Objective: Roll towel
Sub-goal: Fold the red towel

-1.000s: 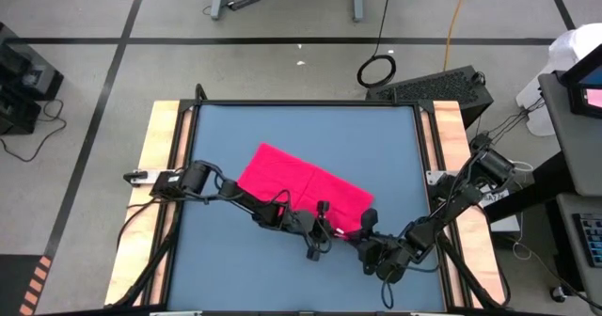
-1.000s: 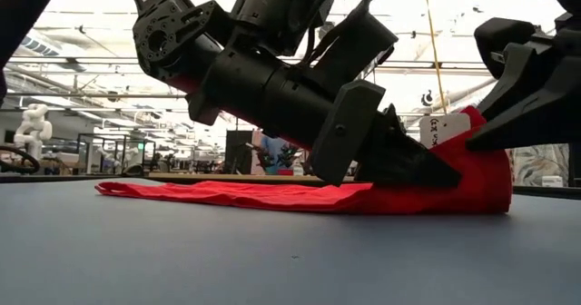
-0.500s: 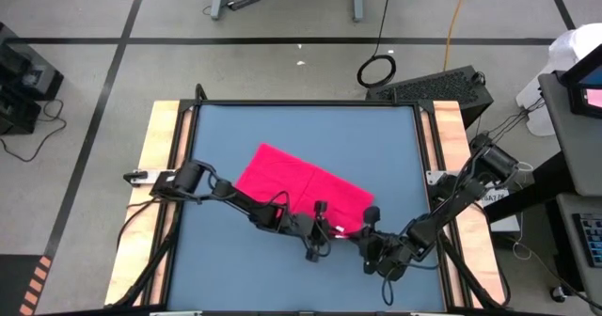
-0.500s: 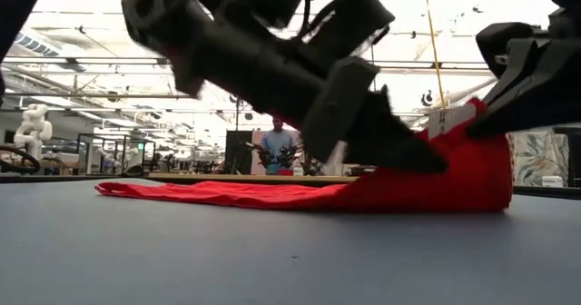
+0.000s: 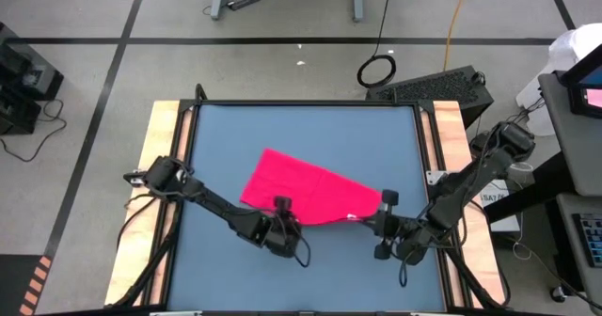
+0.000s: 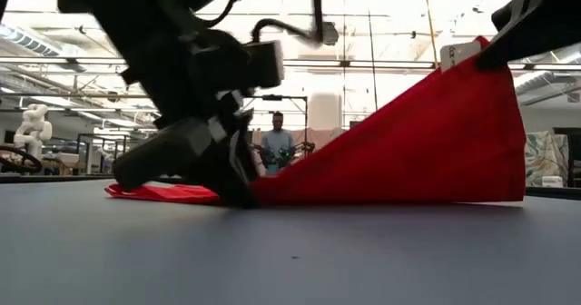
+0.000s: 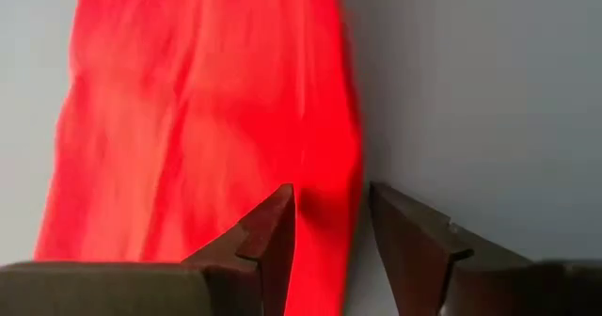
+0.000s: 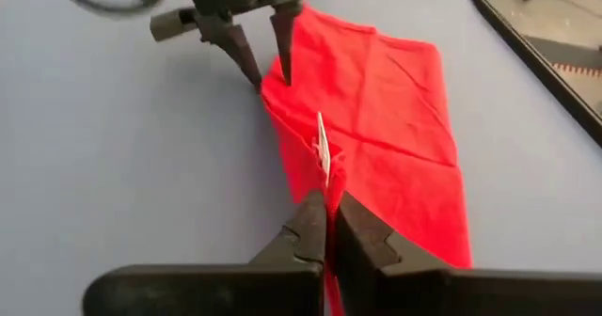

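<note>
The red-pink towel (image 5: 306,184) lies on the blue table (image 5: 216,133), its far part flat. Its near right corner, with the white tag (image 8: 321,145), is raised. My right gripper (image 8: 326,224) is shut on that corner, above the table near its right side (image 6: 495,51). My left gripper (image 7: 329,224) is open at the towel's near edge (image 5: 282,213). One of its fingers stands over the cloth and the other over bare table. I cannot tell whether it touches the towel. My right gripper pinches the towel's near right corner (image 8: 326,186) between its two fingers, just below the tag. The fingers slant down from the table's near right. The corner is lifted clear, and the cloth (image 6: 408,151) runs down from it in a taut slope to the part on the table.
Wooden rails (image 5: 165,165) flank the table on the left and right. There is bare table on the near side of the towel (image 5: 329,269) and at the far edge. A person (image 6: 277,142) stands far behind the table in the room.
My right gripper has risen and rolled with the towel's near right corner, which now stands high and draws the cloth into a tall taut slope. The far part of the towel has stayed flat. My left gripper has moved along the near edge toward the table's left and tipped steeper.
</note>
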Tool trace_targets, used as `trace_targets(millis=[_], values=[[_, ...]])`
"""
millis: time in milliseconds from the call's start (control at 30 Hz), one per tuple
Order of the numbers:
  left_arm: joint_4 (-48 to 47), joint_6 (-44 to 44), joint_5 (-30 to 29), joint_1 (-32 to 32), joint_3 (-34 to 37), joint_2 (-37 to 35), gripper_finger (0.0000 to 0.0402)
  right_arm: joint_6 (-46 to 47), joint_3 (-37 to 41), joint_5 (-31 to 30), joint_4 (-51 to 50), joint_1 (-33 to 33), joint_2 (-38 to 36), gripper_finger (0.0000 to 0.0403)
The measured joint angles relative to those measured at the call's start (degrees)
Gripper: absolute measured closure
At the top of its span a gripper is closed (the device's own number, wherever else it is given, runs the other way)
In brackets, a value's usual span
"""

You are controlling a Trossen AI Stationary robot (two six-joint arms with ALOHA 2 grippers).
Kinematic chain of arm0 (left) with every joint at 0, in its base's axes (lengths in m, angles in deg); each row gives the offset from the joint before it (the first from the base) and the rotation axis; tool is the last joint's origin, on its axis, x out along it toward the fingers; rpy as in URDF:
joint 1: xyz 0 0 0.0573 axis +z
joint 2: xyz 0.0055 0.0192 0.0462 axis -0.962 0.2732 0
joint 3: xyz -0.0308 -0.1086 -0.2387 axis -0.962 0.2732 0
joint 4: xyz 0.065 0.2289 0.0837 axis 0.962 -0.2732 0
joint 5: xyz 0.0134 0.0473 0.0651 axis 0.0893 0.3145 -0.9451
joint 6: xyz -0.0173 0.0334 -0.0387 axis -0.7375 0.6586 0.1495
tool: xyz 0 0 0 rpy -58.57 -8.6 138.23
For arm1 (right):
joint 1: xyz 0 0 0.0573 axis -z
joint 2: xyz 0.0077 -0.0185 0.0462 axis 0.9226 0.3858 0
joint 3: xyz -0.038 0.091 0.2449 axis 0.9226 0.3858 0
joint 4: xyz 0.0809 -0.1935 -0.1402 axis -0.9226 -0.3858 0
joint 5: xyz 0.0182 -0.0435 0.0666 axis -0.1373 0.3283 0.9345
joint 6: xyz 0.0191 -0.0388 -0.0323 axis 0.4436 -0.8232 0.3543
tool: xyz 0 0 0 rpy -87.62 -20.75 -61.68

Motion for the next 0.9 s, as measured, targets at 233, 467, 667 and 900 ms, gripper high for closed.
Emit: trace_targets(millis=[233,467,667,900], values=[[-17.0,-12.3,-3.4,-1.4,1.8,-1.8,0.0256,5.0,0.0,0.6,-6.6,0.3,-4.6,0.0403],[-20.0,-11.2,0.8,-2.1,11.6,-13.0,0.0255,6.4,0.0,0.8,-9.2,0.3,-6.8,0.0403],[-14.5,-10.6,1.7,-2.1,23.0,-28.0,0.0255,6.6,0.0,0.3,-10.1,0.4,-9.4,0.0403],[-0.8,-4.6,5.0,-2.5,34.3,-34.0,0.0255,5.3,0.0,0.1,-11.2,1.6,-12.4,0.0402]])
